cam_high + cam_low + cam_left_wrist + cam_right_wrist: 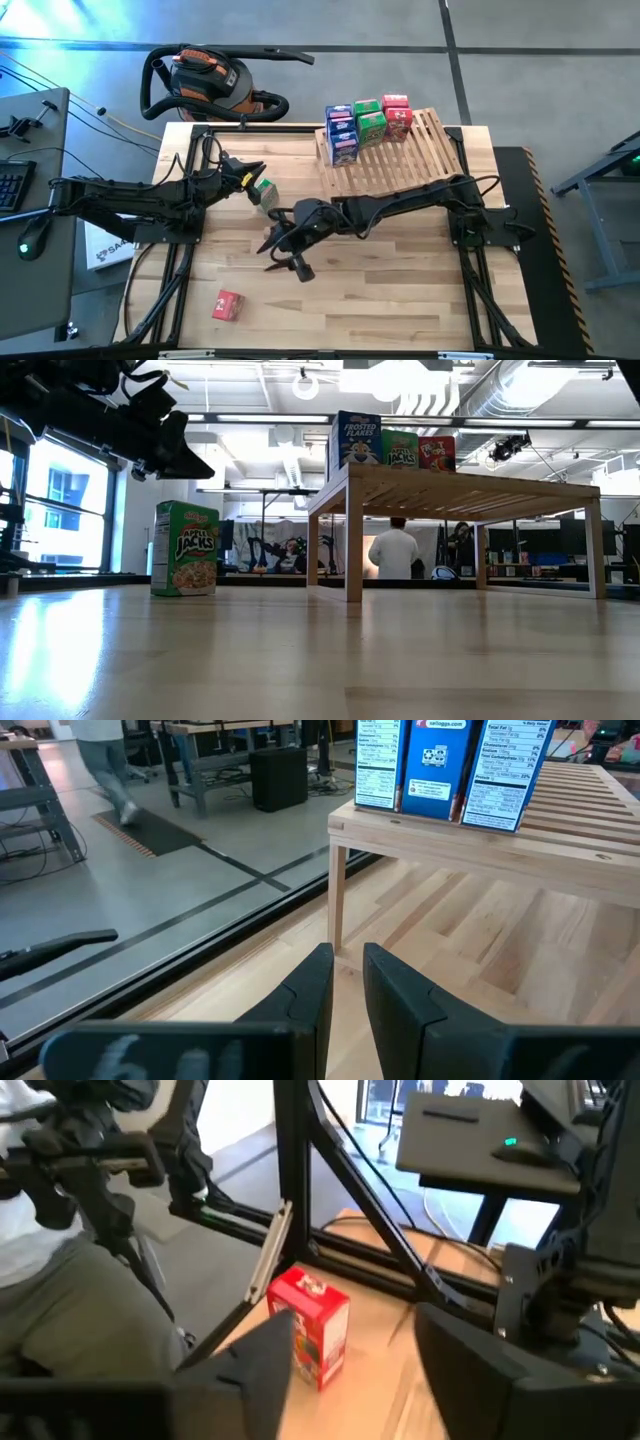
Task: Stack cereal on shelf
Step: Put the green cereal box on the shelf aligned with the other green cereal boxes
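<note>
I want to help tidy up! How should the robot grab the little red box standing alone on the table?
Probably from above, gripper closing across the red box's two narrow sides: it stands upright with clear table around it. The right gripper, open, already faces it.

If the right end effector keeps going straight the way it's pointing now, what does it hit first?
Most likely the red cereal box standing on the table. The right end effector, open, has that box between its fingers in its own wrist view, though how far ahead it stands is unclear.
</note>
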`<control>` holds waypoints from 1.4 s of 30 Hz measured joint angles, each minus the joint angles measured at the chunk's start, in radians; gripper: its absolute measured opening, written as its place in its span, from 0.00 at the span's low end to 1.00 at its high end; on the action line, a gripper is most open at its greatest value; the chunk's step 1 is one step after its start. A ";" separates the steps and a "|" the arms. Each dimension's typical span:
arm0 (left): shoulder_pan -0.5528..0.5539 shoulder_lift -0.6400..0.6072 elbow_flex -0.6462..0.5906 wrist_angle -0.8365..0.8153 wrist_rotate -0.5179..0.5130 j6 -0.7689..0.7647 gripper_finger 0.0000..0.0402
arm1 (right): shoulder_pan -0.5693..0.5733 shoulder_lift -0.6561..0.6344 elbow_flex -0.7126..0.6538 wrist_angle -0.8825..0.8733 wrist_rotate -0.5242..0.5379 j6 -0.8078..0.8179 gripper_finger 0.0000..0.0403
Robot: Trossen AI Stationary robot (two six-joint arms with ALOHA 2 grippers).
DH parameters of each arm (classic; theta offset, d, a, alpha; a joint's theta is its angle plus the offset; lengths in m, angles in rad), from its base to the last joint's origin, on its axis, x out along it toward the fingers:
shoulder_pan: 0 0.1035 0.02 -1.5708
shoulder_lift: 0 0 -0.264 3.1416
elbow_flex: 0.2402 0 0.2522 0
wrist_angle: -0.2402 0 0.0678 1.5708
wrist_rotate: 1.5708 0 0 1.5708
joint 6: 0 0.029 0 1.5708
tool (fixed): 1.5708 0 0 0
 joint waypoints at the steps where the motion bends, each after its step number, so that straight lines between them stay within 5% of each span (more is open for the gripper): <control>1: 0.000 0.000 0.000 0.000 0.000 0.000 0.12 | 0.002 0.000 -0.005 -0.001 0.001 0.001 0.52; 5: 0.000 0.000 0.000 0.000 0.000 0.000 0.12 | 0.022 0.000 -0.009 -0.023 0.001 0.031 0.63; 10: 0.019 0.000 0.000 0.021 0.021 0.000 0.12 | 0.048 0.000 -0.008 -0.101 0.028 0.000 0.61; 15: 0.055 0.000 0.000 0.036 0.098 -0.002 0.12 | 0.063 -0.001 -0.008 -0.198 0.136 -0.061 0.44; 21: 0.059 0.005 -0.001 0.046 0.118 -0.069 0.12 | 0.084 -0.032 -0.008 -0.331 0.151 -0.126 0.07; 25: 0.059 0.005 0.000 0.068 0.123 -0.174 0.12 | 0.112 -0.047 -0.018 -0.408 0.214 -0.108 0.04; 30: 0.059 0.005 0.000 0.156 0.165 -0.198 0.12 | 0.143 -0.067 -0.219 -0.228 0.270 -0.061 0.01; 36: 0.064 0.004 0.000 0.239 0.160 -0.176 0.12 | 0.148 -0.193 -0.552 0.262 0.290 0.031 0.00; 42: 0.075 0.005 0.000 0.248 0.447 -0.160 0.10 | 0.176 -0.298 -0.756 0.485 0.362 0.079 0.00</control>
